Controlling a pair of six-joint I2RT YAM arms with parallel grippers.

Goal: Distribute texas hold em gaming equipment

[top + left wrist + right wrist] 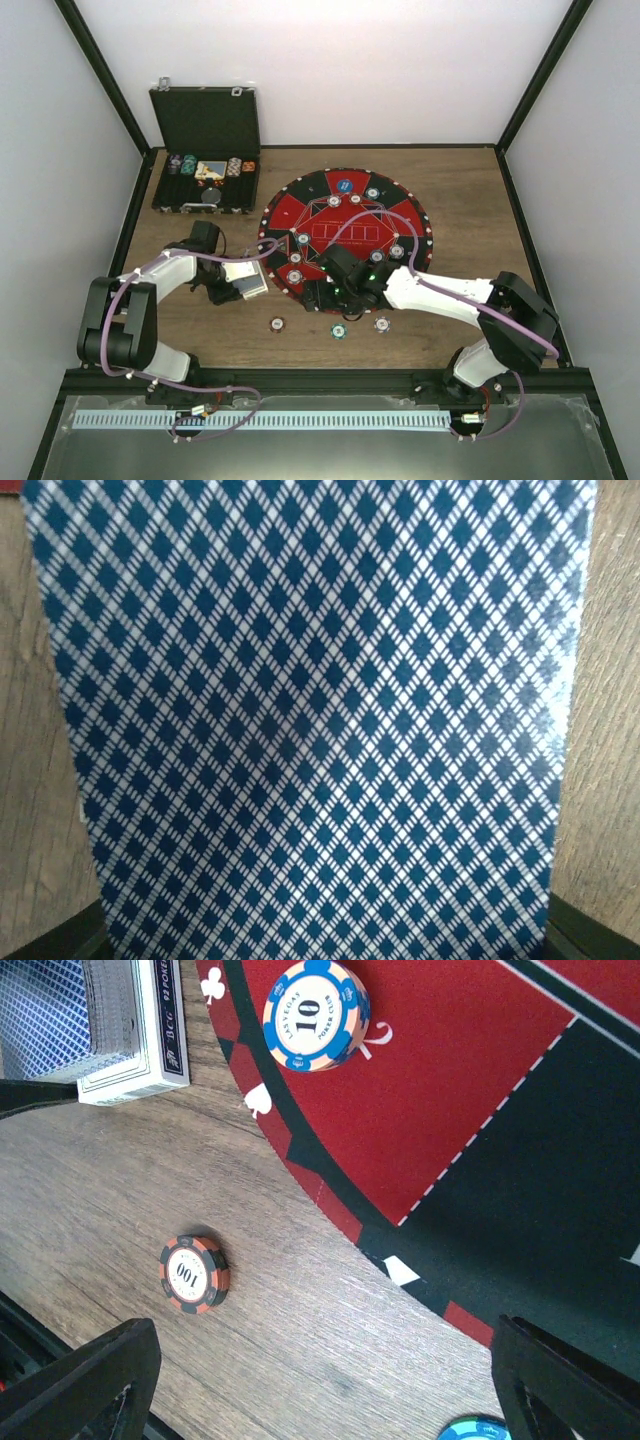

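Card deck (320, 720) held just outside mat (480, 1090) edge.

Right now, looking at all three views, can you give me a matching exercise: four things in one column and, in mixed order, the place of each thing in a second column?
Things
1. chip marked 100
2. chip marked 10
3. card deck
4. black case

Places
A. on the red felt of the round mat
B. at the far left, lid up
C. on the bare table beside the mat
D. in the left gripper

Pairs: 1-C; 2-A; 3-D; 4-B
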